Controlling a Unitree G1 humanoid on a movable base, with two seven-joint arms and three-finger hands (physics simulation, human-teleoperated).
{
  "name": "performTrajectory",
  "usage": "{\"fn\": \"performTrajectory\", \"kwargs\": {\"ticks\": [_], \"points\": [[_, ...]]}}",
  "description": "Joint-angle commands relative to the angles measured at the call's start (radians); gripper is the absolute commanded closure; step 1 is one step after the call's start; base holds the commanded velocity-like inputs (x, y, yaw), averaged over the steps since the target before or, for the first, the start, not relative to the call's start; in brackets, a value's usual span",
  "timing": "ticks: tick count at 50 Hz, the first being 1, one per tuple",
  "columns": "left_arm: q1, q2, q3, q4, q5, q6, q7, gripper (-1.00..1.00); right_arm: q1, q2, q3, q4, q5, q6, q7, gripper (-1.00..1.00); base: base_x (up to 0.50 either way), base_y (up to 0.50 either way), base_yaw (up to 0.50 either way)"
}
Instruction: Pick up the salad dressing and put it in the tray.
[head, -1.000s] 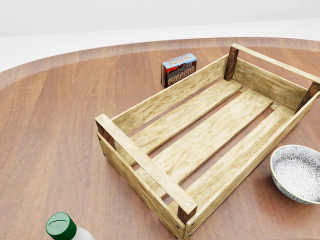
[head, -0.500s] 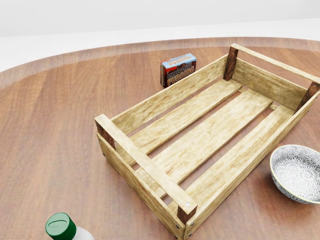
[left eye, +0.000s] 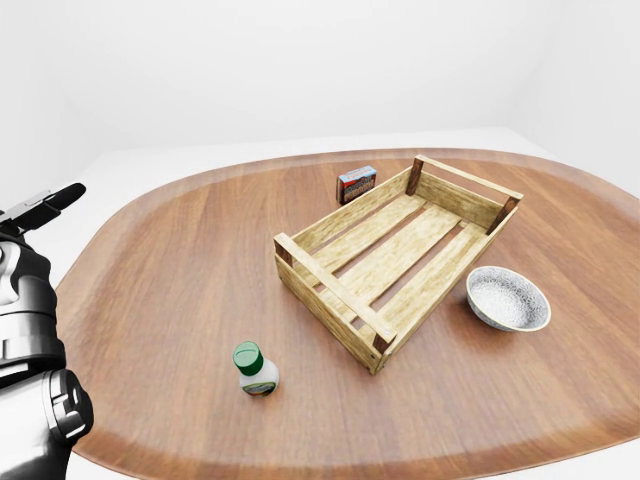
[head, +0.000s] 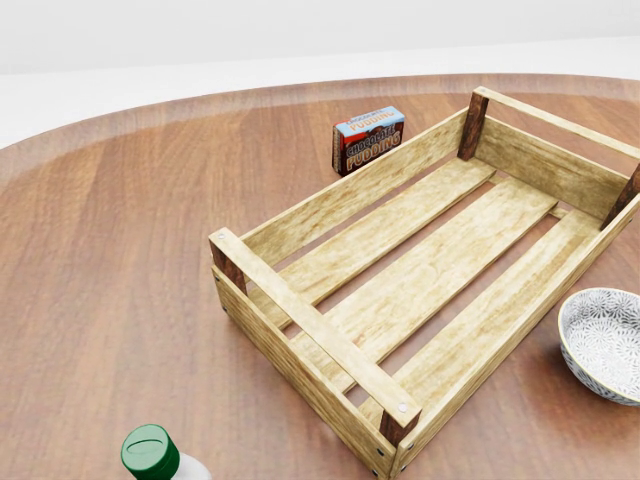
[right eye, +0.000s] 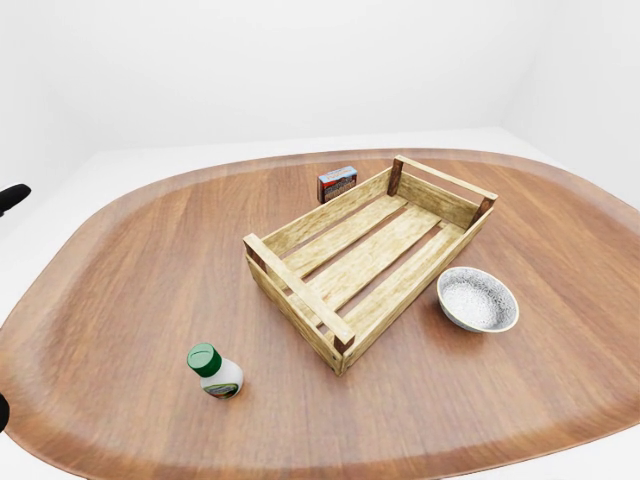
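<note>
Currently only the left hand (left eye: 45, 208) shows, raised at the left edge of the left-eye view on its metal forearm; dark fingers (left eye: 62, 196) point up and rightward, but whether they are spread or pressed together I cannot tell, and they hold nothing. Right hand: not in any view. Rightward of and below that hand, well apart from it, the salad dressing (left eye: 255, 369) stands upright on the wooden table (left eye: 170, 270), touching nothing else. It is a small pale bottle with a green screw cap (left eye: 247, 356) and a label low on the body. Judgement: rigid plastic, light, smooth-sided and so somewhat slippery; narrow base, so likely to tip if nudged from one side. Best hold appears to be around the body just under the cap shoulder, fingers opposing across the width, rather than on the cap itself. Farther right of the bottle, near but apart, sits the tray (left eye: 330, 289), a slatted wooden crate lying diagonally, nothing inside; gaps between the slats look narrower than the bottle, so it should rest on them. Beyond the tray's far long side stands a chocolate pudding box (head: 368, 139), just beside the tray. A patterned bowl (left eye: 508, 298) lies at the tray's right, near it. Task not yet begun: no contact with the bottle.
</note>
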Motion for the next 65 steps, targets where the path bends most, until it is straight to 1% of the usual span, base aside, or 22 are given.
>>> {"fn": "performTrajectory", "kwargs": {"ticks": [1,5,12,13,15,18,20,22,25,26,29,31,33,35,36,37,40,42,45,50,54,65], "points": [[0.000,-0.001,0.000,-0.001,0.001,0.000,0.000,-1.00,-0.058,0.023,-0.051,0.000,-0.028,0.000,0.061,-1.00,0.00,0.00,0.00],[-0.001,0.000,0.000,0.002,0.001,0.000,0.000,-1.00,-0.067,0.038,-0.061,0.000,-0.007,0.000,0.107,-1.00,0.00,0.00,0.00],[-0.001,0.000,0.000,0.003,0.001,0.000,-0.001,-1.00,-0.084,0.025,-0.077,0.000,0.006,0.000,0.017,-1.00,0.28,-0.03,0.00],[-0.002,0.001,0.000,0.004,0.000,0.000,0.000,-1.00,-0.083,0.002,-0.114,0.000,0.176,0.000,-0.060,-1.00,0.00,0.00,0.00],[-0.001,0.001,0.000,0.002,-0.001,0.000,0.000,-1.00,-0.065,-0.008,-0.145,0.000,0.324,0.000,-0.101,-1.00,0.00,0.00,0.00],[-0.002,0.001,0.000,0.002,-0.001,0.000,0.000,-1.00,-0.049,0.014,-0.079,0.000,0.202,0.000,-0.070,-1.00,0.00,0.00,0.00],[-0.001,0.000,0.000,0.003,-0.001,0.000,-0.001,-1.00,-0.047,0.026,0.011,0.000,-0.016,0.000,-0.048,-1.00,0.00,0.00,0.00],[-0.003,-0.002,-0.001,0.008,-0.001,0.000,-0.002,-1.00,-0.070,0.020,0.060,0.000,-0.102,0.000,-0.047,-1.00,0.00,0.00,0.00],[-0.004,-0.004,-0.003,0.008,-0.001,0.000,-0.002,-1.00,-0.063,-0.161,0.128,0.000,-0.050,0.000,-0.183,-1.00,0.00,0.00,0.00],[-0.004,-0.005,-0.003,0.007,-0.001,0.000,-0.002,-1.00,-0.079,-0.342,0.155,0.000,0.007,0.000,-0.306,-1.00,0.00,0.00,0.00],[-0.004,-0.002,-0.004,0.008,0.005,0.000,0.002,-1.00,-0.158,-0.674,0.166,0.000,0.192,0.000,-0.552,-1.00,0.00,0.00,0.00],[-0.007,0.004,-0.003,0.017,0.007,0.000,0.003,-1.00,-0.412,-0.931,0.239,0.000,0.272,0.000,-0.675,-1.00,0.00,0.00,0.00],[-0.008,0.006,-0.002,0.015,0.006,0.000,0.005,-1.00,-0.635,-1.051,0.381,0.074,0.257,0.000,-0.699,-1.00,0.00,0.00,0.00],[-0.006,0.005,-0.002,0.011,0.007,0.000,0.007,-1.00,-0.796,-1.107,0.523,0.148,0.239,0.000,-0.696,-1.00,0.00,0.00,0.00],[-0.006,0.003,-0.004,0.010,0.009,0.000,0.007,-1.00,-0.924,-1.154,0.684,0.236,0.224,0.000,-0.690,-1.00,0.00,0.00,0.00],[-0.006,0.002,-0.005,0.011,0.011,0.000,0.008,-1.00,-0.998,-1.164,0.765,0.275,0.201,0.000,-0.680,-1.00,0.00,0.00,0.00],[-0.007,0.002,-0.007,0.023,0.019,0.000,0.008,-1.00,-1.229,-1.151,1.046,0.410,0.052,0.000,-0.600,-1.00,0.00,0.00,0.00],[-0.009,0.004,-0.004,0.030,0.018,0.000,0.006,-1.00,-1.395,-1.058,1.238,0.532,-0.143,0.000,-0.484,-1.00,0.00,0.00,0.00],[-0.010,0.004,-0.004,0.033,0.017,0.000,0.006,-1.00,-1.521,-0.889,1.332,0.663,-0.438,0.000,-0.289,-1.00,0.00,0.00,0.00],[-0.011,0.003,-0.005,0.035,0.016,0.000,0.004,-1.00,-1.646,-0.633,1.310,0.883,-0.744,0.000,-0.079,-1.00,0.00,0.00,0.00],[-0.008,0.002,-0.004,0.033,0.014,0.000,0.003,-1.00,-1.653,-0.484,1.231,0.930,-0.726,0.000,0.000,-1.00,0.00,0.00,0.00],[-0.004,-0.002,-0.005,0.020,0.013,0.000,0.003,-1.00,-1.650,-0.298,1.324,1.276,-0.841,0.000,0.025,-1.00,0.00,0.00,0.00]]}}
